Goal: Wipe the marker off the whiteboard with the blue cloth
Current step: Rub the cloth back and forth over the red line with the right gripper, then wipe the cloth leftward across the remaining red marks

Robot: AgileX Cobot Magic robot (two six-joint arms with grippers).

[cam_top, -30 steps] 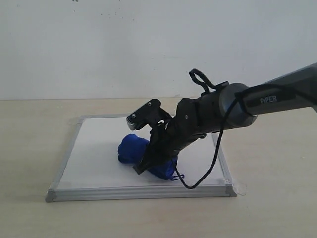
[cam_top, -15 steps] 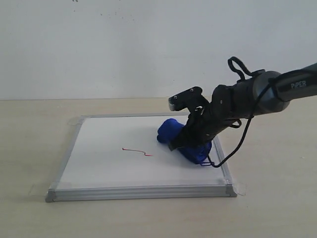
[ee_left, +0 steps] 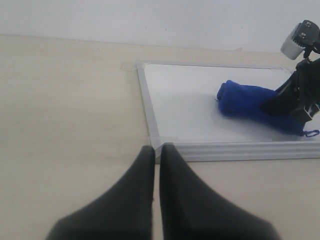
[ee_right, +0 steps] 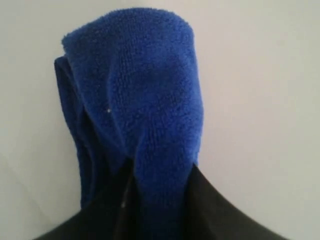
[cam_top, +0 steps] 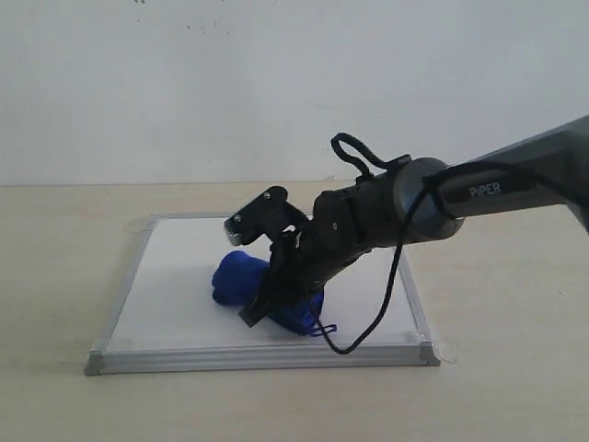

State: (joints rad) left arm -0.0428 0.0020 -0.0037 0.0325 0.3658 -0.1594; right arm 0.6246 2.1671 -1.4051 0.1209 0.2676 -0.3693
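Observation:
The whiteboard (cam_top: 175, 304) lies flat on the table, its silver frame (ee_left: 148, 115) also in the left wrist view. My right gripper (cam_top: 276, 299) is shut on the blue cloth (cam_top: 236, 278) and presses it onto the middle of the board. The roll (ee_right: 145, 95) fills the right wrist view, pinched between the dark fingers (ee_right: 225, 210). Its string loop (cam_top: 324, 328) trails toward the board's near edge. No red marker line shows; the cloth and arm cover that spot. My left gripper (ee_left: 156, 150) is shut and empty, hovering over the table beside a board corner. The cloth (ee_left: 250, 102) shows there too.
The wooden table (cam_top: 55, 276) surrounds the board. A white wall (cam_top: 184, 83) stands behind. The right arm's black cable (cam_top: 386, 304) hangs over the board's right side. Clear tape tabs (cam_top: 448, 351) sit at the board's corners.
The right gripper swept the cloth from the board's right side back left to the middle. The red line seen half a second ago is now covered.

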